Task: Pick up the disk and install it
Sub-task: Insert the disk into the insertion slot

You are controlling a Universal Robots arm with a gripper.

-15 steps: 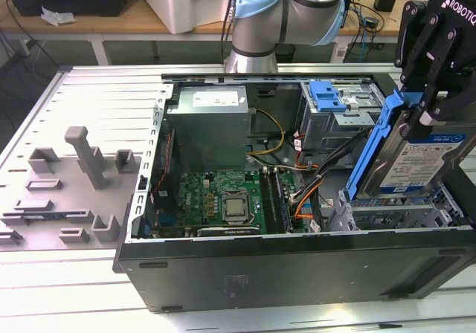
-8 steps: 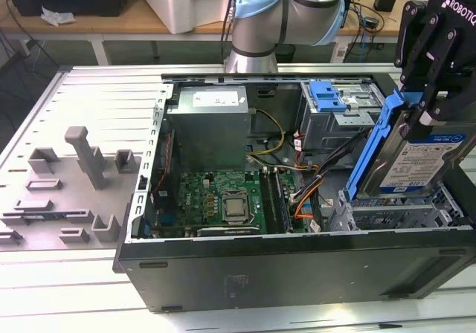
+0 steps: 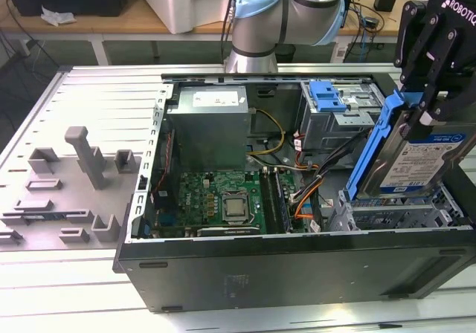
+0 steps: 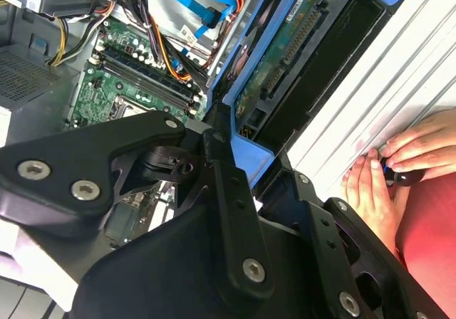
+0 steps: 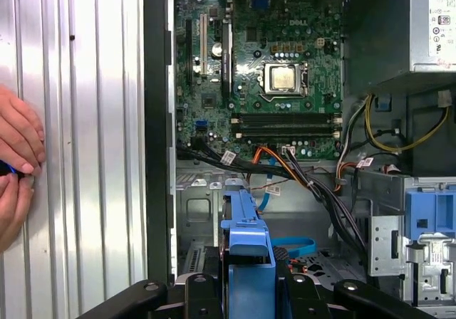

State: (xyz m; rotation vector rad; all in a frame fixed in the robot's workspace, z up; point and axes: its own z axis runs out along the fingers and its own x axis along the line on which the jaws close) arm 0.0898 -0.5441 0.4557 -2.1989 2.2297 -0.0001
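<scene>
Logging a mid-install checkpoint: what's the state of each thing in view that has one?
end effector: shut on the disk
disk: held on edge, tilted, over the bay at the exterior view's right, not seated
computer case: lying on its side, side panel off, open
CPU socket: bare, no cooler
person's hand: resting on the table beside the case

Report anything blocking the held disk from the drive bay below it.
Nothing solid shows. The gripper holds the disk on edge right over the grey drive cage. A blue cable lies near the disk's lower end and might snag; the cable bundle runs beside it.
</scene>
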